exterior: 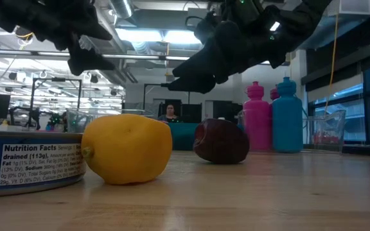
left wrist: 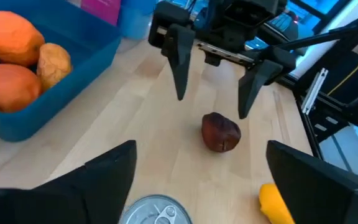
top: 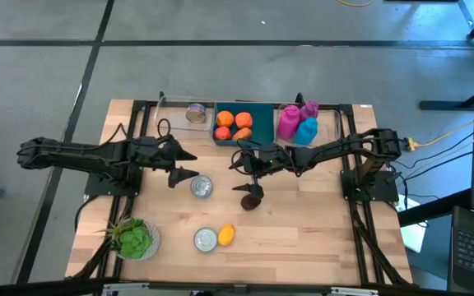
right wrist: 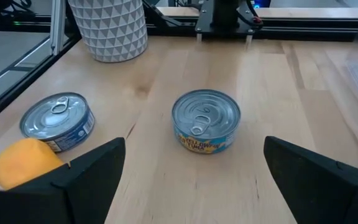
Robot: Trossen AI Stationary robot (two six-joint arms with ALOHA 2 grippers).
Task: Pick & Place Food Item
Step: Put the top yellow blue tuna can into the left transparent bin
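Wood-plank table [top: 303,238], pale, w/ black frame rails along both side edges. Most open room: front right of the top, bare planks.

Dark red fruit [top: 252,197], roundish w/ dimpled top, sits on the wood near centre, apart from everything. Right gripper [top: 239,162] hangs just behind it, jaws spread wide, holding nothing. Left gripper [top: 189,164] sits left of centre, jaws wide apart too, empty; a tin [top: 202,187] stands just in front of it.

Back edge: teal bin [top: 263,117] w/ orange fruits [top: 234,125], clear container [top: 175,111] w/ a can inside, pink bottles [top: 290,120] + blue bottle [top: 306,131] close together.

Front: second tin [top: 206,239] w/ yellow lemon [top: 226,235] touching its side; green leafy plant [top: 132,237] in a white faceted pot at front left.

Tins are flat, metal, ring-pull lids. Low view label reads "Nutrition Facts", "drained (113g)". Other label print too small to read.
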